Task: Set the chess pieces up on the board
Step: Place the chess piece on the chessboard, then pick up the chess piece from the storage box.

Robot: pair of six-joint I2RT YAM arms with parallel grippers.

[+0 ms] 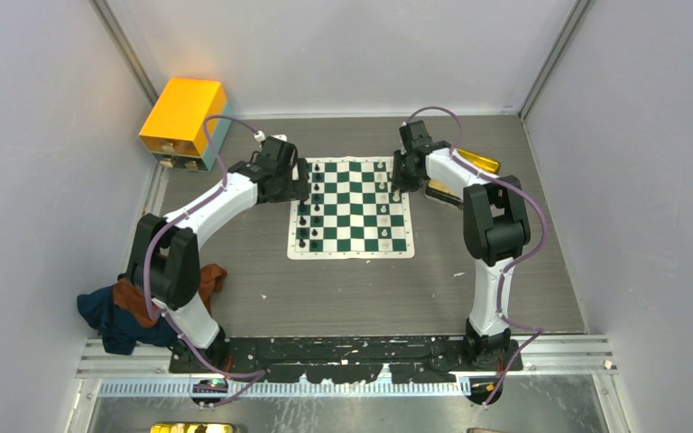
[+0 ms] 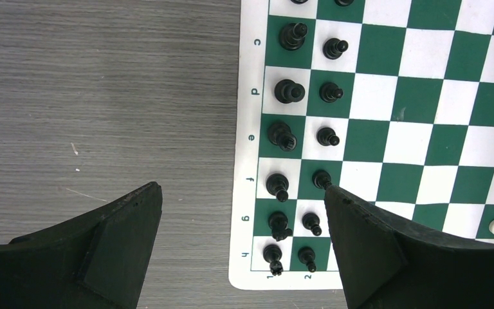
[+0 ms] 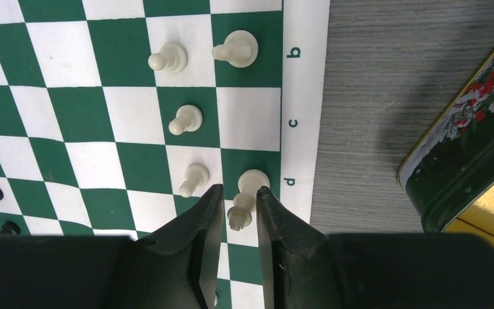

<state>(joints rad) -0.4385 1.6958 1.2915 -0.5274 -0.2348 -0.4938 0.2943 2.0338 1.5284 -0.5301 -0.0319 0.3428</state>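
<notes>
From above, the board (image 1: 352,206) is seen on the bench (image 1: 235,280), with black chess pieces (image 1: 305,216) ranked along its 9 o'clock edge; at the left wrist, the left tool (image 2: 242,190) is held released and empty, seemingly idle; at the right wrist, a white piece (image 3: 253,180) is straddled by the right tool (image 3: 239,189) on its back-rank square, though whether it is clenched cannot be told.

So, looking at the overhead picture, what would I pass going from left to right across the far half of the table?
orange-yellow box → black chess pieces → white chess pieces → gold-coloured tin
</notes>
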